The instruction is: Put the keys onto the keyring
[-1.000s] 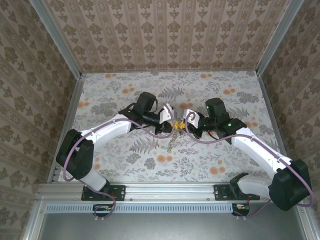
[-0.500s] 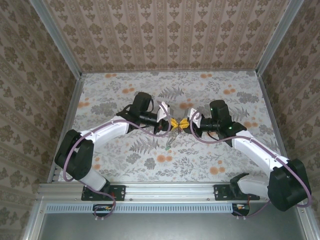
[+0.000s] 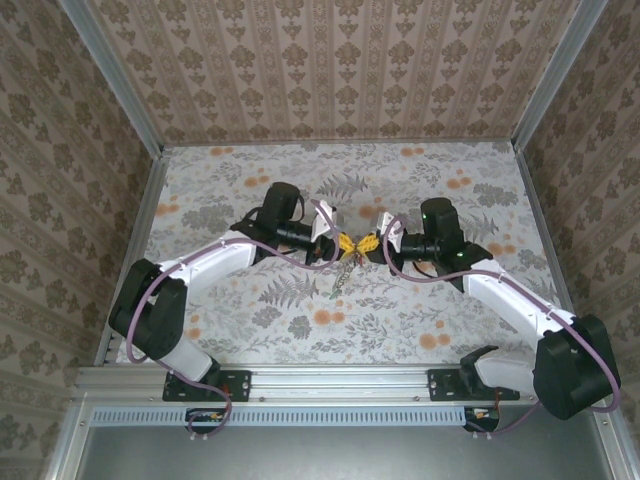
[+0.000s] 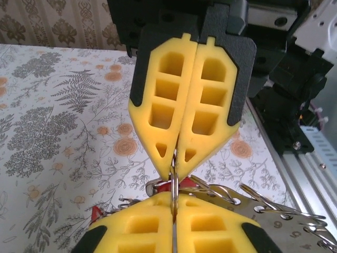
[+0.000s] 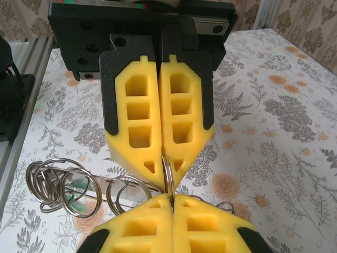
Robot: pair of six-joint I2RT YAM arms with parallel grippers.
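**Two hands pinching one thin ring over mid-desk**

On the left, the left hand [image 3: 344,243] reaches in toward the middle of the flowered desk [image 3: 250,330]. Its yellow pads are pressed together, and the thin wire of the keyring [image 5: 167,176] is nipped edge-on at their very tips.

In the middle, the keyring is held up between the two hands, tip facing tip. A short bunch trails from it toward the near edge in the top view. I cannot tell whether the end of that bunch rests on the desk. The left wrist view shows a flat metal strip [image 4: 274,216] with wire rings through its row of holes just beside the pinch. The right wrist view shows several more wire loops linked in a row.

On the right, the right hand [image 3: 369,243] meets the left one head-on. Its pads are likewise closed flat on the same loop of wire.

As for handling, I judge the whole bunch to be light, and the wire hard, springy and slippery against foam. The linked parts are loose and will swing. The hold should be on the wire itself, close to where a key must slide on, not on the dangling strip. With so fine a pinch, the main risk is the ring twisting or slipping out
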